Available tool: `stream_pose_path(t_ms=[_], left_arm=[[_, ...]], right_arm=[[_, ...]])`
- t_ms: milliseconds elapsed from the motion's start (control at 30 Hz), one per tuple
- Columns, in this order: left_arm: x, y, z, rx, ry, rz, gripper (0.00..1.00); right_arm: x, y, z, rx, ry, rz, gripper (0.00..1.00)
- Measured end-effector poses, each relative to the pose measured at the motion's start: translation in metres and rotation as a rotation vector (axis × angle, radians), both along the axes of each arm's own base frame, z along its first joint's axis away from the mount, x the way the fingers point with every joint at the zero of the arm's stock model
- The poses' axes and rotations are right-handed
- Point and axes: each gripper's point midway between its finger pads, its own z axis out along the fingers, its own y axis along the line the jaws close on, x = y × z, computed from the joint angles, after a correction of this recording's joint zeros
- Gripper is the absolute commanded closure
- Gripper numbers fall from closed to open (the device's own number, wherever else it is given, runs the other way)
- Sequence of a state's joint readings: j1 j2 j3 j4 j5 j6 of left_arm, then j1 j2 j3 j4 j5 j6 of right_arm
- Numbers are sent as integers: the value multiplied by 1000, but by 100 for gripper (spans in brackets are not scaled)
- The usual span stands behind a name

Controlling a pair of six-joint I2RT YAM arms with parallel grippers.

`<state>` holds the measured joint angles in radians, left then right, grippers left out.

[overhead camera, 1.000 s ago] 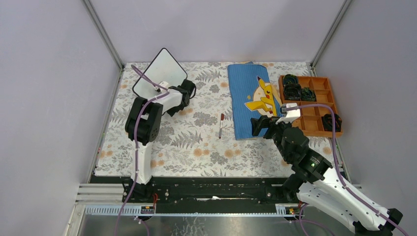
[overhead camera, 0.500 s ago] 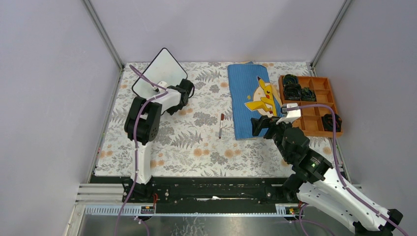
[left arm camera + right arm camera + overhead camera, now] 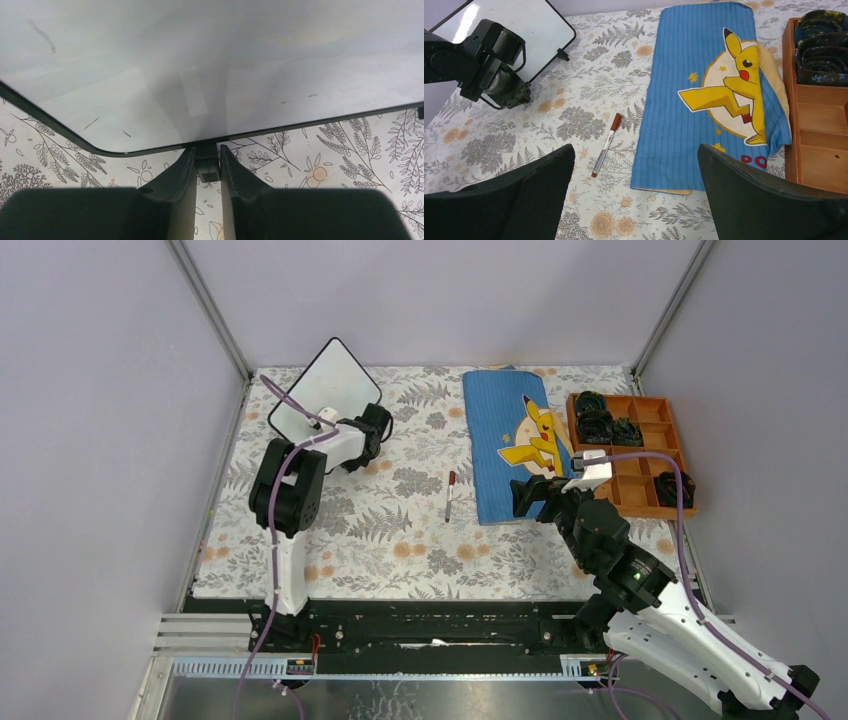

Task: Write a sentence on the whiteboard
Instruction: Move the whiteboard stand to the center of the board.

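Clamping the small black foot [image 3: 208, 169] on the whiteboard's near rim, the left fingers [image 3: 186, 167] press it from both sides. The whiteboard [image 3: 322, 390] sits at the far left of the bench [image 3: 400, 540], turned corner-on, white with rounded corners and a thin black rim. Up close its face carries only a few short faint strokes; nothing is readable, and its far part runs out of the wrist view. From above, the left wrist hides its near right edge. The right fingers [image 3: 528, 496] gape wide, holding nothing, over the near end of a blue cloth [image 3: 500, 410].
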<state>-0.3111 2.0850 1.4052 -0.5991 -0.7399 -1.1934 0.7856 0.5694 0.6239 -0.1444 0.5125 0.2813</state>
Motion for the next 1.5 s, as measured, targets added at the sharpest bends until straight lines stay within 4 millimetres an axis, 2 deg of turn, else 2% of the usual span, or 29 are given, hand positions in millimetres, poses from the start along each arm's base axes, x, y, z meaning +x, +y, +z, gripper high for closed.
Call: stream_pose_path(t_ms=[233,600,833,1067,1500], left_arm=[[-7,2,0,-18,-24,-24,100],[-28,-1,0,-35,-29,-128,100],[-50,-30,0,-34,-8,-290,100],[-62,-57,-1,-38,2,-441,100],[-79,-78,-2,-41,-4,-600,100]], right_arm=[[0,0,0,4,1,-1,0],[0,0,-2,10,5,-1,0],[-2,0,-8,16,15,-3,0],[-4,-1,-9,26,13,1,0],[-5,-2,-7,35,4,2,0]])
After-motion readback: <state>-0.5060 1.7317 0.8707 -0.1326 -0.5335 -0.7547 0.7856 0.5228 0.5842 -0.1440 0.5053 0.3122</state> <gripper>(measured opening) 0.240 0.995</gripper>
